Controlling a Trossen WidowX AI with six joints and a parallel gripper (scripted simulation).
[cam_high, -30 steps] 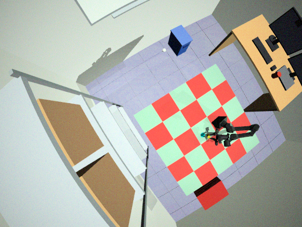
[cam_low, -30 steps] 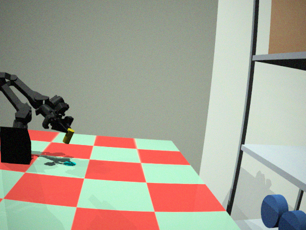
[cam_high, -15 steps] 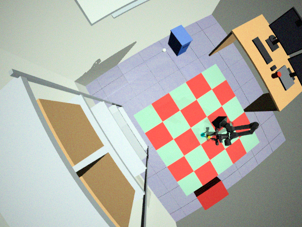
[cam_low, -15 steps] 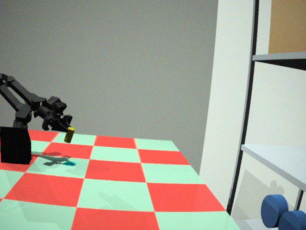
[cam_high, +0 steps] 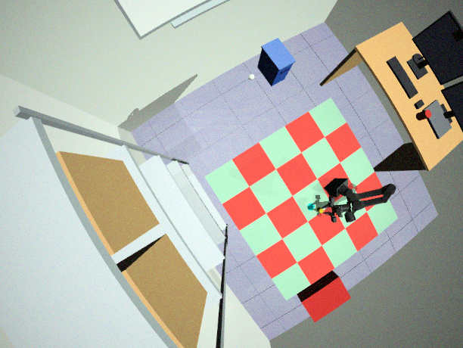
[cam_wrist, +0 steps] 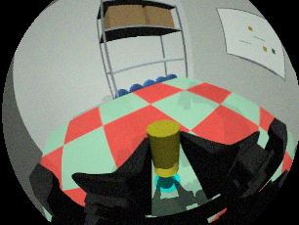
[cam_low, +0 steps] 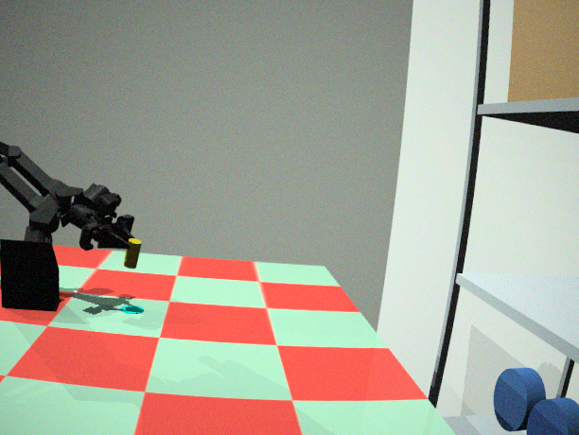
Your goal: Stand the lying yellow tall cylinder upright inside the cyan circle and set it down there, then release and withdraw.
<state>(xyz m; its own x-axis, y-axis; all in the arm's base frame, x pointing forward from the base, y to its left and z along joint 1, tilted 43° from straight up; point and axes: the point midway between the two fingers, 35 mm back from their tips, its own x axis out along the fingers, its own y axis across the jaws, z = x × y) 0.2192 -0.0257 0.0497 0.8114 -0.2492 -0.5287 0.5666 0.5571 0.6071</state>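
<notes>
Your target, the cyan circle [cam_high: 311, 206] [cam_low: 132, 309] [cam_wrist: 167, 182], lies flat on a pale green square of the checkered tabletop [cam_high: 265, 147] [cam_low: 213, 323] [cam_wrist: 129, 128], with nothing standing in it. Your gripper [cam_high: 321, 207] [cam_low: 129, 241] [cam_wrist: 164, 137] is partly open, its fingers closed on the yellow cylinder [cam_high: 321, 211] [cam_low: 132, 253] [cam_wrist: 164, 147]. You have that cylinder raised above the tabletop, nearly upright with a slight tilt. Beside the arm, you can see its black base block [cam_high: 333, 186] [cam_low: 29, 276] standing near the circle, and a shadow falls beside and partly over the cyan.
</notes>
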